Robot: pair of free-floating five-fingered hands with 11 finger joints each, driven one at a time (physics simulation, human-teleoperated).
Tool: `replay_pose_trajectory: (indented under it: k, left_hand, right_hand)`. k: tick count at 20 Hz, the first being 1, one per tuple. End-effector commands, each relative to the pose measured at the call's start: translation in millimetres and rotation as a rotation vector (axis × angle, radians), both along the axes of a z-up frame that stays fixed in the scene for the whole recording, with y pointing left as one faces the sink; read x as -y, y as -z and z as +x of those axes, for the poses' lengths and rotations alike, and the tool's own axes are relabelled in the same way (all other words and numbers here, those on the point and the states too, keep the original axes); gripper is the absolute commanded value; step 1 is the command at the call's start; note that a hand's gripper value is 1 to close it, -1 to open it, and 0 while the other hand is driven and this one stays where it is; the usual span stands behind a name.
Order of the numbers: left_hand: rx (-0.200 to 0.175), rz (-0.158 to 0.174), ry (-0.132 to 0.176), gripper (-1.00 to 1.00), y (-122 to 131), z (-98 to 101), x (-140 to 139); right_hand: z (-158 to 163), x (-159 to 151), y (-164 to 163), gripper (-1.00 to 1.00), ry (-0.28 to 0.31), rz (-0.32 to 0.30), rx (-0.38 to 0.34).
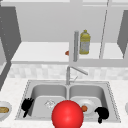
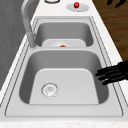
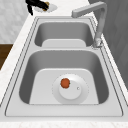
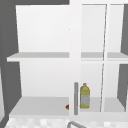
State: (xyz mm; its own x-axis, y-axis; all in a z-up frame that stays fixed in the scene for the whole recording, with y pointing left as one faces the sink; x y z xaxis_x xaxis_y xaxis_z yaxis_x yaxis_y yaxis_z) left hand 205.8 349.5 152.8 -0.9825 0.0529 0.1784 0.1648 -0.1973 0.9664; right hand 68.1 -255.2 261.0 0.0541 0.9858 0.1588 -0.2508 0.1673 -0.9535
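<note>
Steel sink (image 1: 110, 92), smooth double basin: left hand (image 1: 27, 105) splayed at its rim; right hand (image 1: 102, 113) open, holding nothing.

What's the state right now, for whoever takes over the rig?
Left robot hand: open, fingers straight, over the front rim of the left basin, holding nothing.
Right robot hand: at the front right rim of the right basin.
Plate lies in the right basin, with a small orange-red thing on it; both untouched.
Yellow bottle stands in the wall cabinet.
</note>
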Motion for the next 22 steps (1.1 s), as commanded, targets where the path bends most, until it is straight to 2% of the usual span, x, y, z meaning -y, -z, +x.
replay_pose_trajectory:
  k: [1,11,22]
  left_hand:
    - [-0.102,-0.018,-0.016,-1.0,-9.4,-4.8,-26.5]
    - [-0.268,-0.029,-0.042,-1.0,-31.7,-17.5,-93.2]
    - [-0.419,-0.049,-0.062,-1.0,-61.4,-18.6,-160.7]
  right_hand:
    - [0.0,0.0,0.0,0.0,0.0,0.0,0.0]
    - [0.0,0.0,0.0,0.0,0.001,0.001,0.001]
    - [0.0,0.0,0.1,0.0,0.001,0.001,0.001]
